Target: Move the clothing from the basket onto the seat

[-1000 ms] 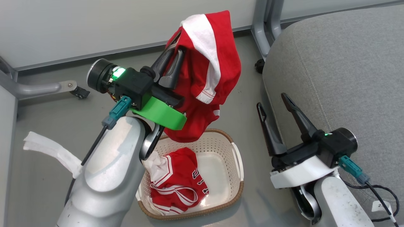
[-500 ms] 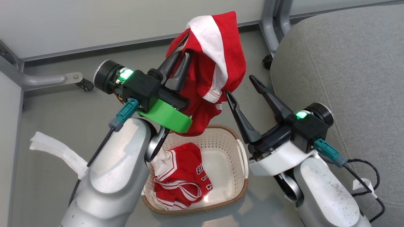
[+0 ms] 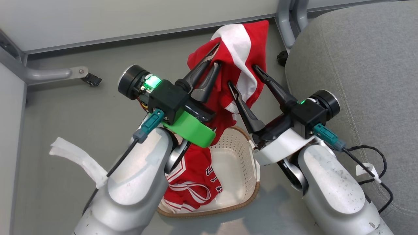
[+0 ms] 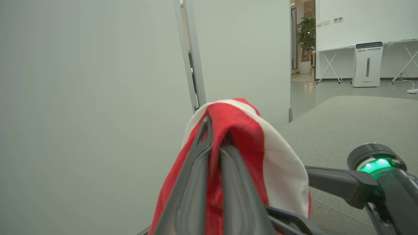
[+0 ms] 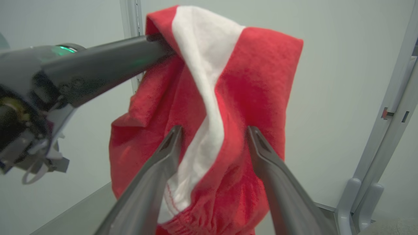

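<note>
Two red pieces of clothing are in play. The white-panelled garment (image 3: 243, 45) hangs in the air above the far end of the basket (image 3: 235, 147). It is pinched near its top by the left jaws, which are closed tight on a fold of red cloth (the left wrist view shows fabric squeezed between the two dark fingers (image 4: 192, 182) and draped over their tips). The right jaws stand wide apart, one finger on each side of the white stripe, laid up against the hanging cloth without clamping it; whether the tips press into it I cannot tell. The jersey (image 3: 196, 176), with white striped trim and dark numerals, lies crumpled in the near-left part of the basket, partly hidden behind the left forearm (image 3: 137, 182). The basket sits on the grey floor (image 3: 75, 111), just beside the light-grey seat (image 3: 359, 65), whose cushion lies to the right of the held garment, near it but apart.
</note>
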